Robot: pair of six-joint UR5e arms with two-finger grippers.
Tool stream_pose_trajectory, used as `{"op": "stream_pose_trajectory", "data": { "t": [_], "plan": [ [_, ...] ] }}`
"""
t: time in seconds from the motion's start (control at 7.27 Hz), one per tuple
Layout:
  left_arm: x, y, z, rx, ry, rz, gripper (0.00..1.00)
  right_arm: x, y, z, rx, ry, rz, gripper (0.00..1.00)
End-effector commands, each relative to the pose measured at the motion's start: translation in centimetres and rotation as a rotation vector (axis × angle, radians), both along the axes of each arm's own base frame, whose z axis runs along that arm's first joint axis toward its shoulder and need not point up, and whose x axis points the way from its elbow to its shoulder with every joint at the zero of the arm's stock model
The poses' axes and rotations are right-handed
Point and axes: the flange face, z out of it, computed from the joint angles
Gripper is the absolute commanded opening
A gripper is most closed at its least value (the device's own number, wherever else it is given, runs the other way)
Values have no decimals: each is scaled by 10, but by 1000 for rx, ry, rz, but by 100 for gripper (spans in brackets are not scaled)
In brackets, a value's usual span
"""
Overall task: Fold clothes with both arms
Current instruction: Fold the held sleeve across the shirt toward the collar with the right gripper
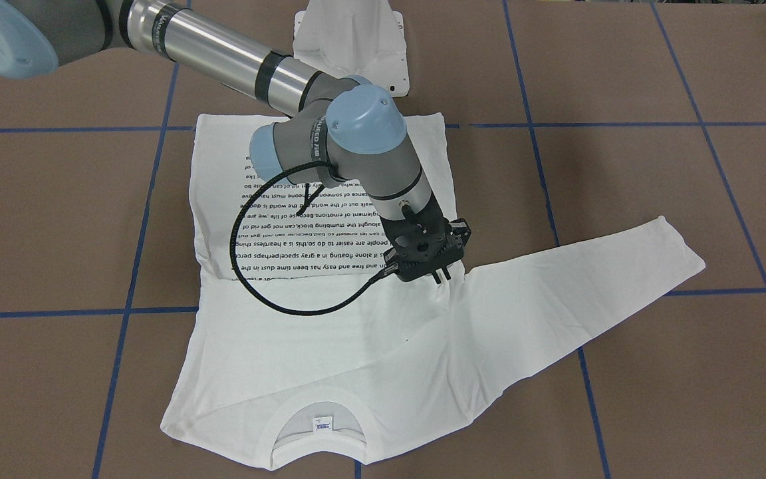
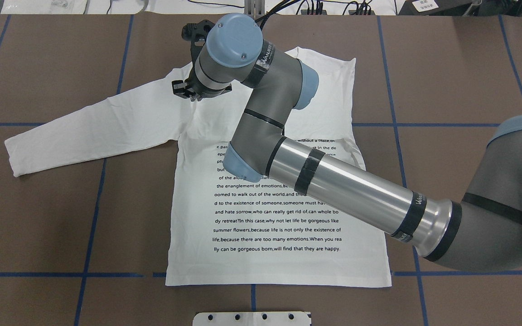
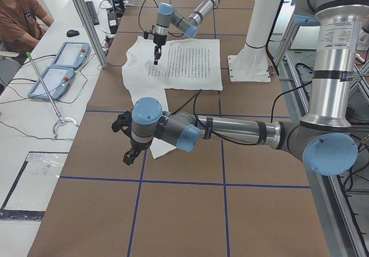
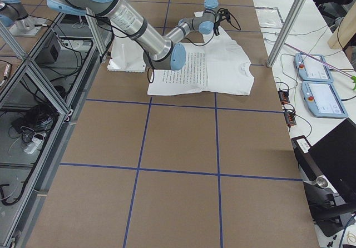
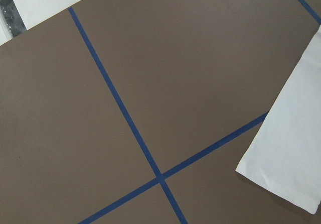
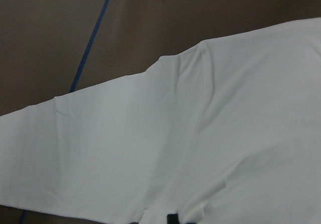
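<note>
Shirt [image 2: 279, 262] flat on surface [image 2: 39, 226], one sleeve [image 2: 84, 131] out; light limp cotton that sags, so grab at the cuff [image 2: 16, 156]. Right pincer [image 1: 443, 275] looks pinched closed on cloth by the armpit. Left pincer [image 3: 128, 159]: can't tell its state.

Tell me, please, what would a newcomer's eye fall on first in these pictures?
A white shirt with a block of black text lies spread on the brown table, one sleeve stretched out sideways. The right arm reaches across it, and the right end effector pinches up fabric where that sleeve meets the body. The left end effector hovers by the cuff.
</note>
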Motion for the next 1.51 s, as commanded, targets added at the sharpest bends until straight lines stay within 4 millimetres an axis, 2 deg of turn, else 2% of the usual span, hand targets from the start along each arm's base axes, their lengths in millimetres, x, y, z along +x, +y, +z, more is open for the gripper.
{"op": "stream_pose_trajectory", "data": {
  "t": [0.0,0.28,0.41,0.55,0.69,0.83,0.96,1.1,1.24,1.38],
  "plan": [
    [1,-4,5,-11,-1,0,100,-7,2,-10,49,-18,64,100],
    [3,-8,16,-52,11,-10,100,-2,-1,-11,34,-20,74,100],
    [14,-16,5,-162,62,-108,100,9,-2,7,-2,11,74,100],
    [54,-23,-21,-265,115,-164,100,46,3,21,-78,103,58,100],
    [85,-20,-24,-342,133,-180,100,88,-5,32,-179,165,13,100],
    [112,-15,-23,-422,145,-198,100,127,-23,43,-273,208,2,100],
    [129,-4,-23,-475,176,-239,100,170,-25,69,-287,274,-36,100],
    [153,17,-10,-527,212,-297,100,222,-30,95,-293,358,-70,100],
    [197,31,-6,-544,216,-364,100,282,-37,127,-289,414,-111,100],
    [222,40,9,-571,196,-372,100,343,-37,169,-271,459,-146,100]
  ]
}}
